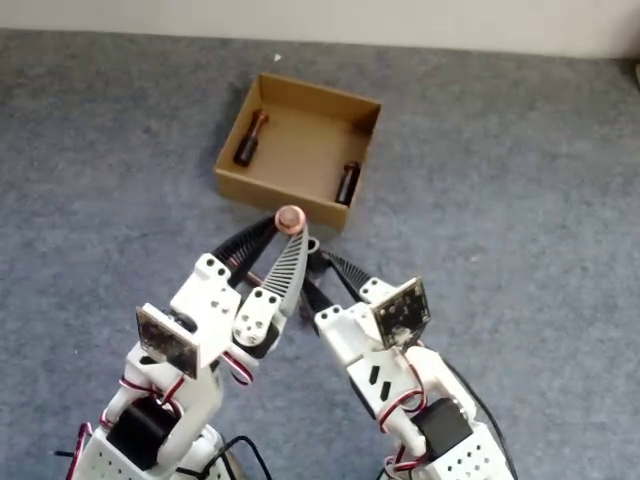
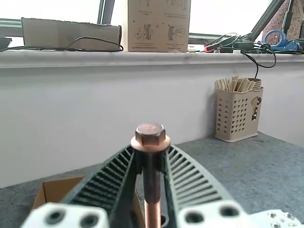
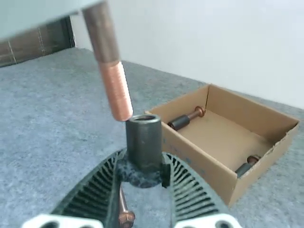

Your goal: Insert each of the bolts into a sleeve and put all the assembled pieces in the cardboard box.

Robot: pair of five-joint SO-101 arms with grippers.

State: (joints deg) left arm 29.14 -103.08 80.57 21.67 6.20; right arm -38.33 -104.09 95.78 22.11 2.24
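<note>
Just in front of the cardboard box (image 1: 300, 150), on the side nearest the arms, the left gripper (image 2: 151, 159) is clamping a copper-coloured bolt (image 2: 150, 135) right under its hex head, with the shank hanging downward. Beneath it the right gripper (image 3: 144, 173) is squeezing a dark sleeve (image 3: 144, 140) upright, its bore facing up. From the right wrist's angle the threaded tip is sitting at the sleeve's rim, a shade off to one side and leaning slightly. It is not yet inside, as far as I can tell.

So the insertion itself is looking like the step in hand. To do it well, the left arm is going to need the tip centred over the bore and the shank brought parallel to the sleeve before any descent. Then a slow, straight lowering should be doing the rest, with the sleeve gripped firmly. Pushing while misaligned is risking the thread catching the rim and twisting the sleeve askew between the fingers.

Inside the box, two assembled pieces (image 1: 250, 138) are already lying well apart, at opposite sides. Another bolt (image 3: 124, 211) seems to be lying on the grey table under the right gripper, outside the box.
</note>
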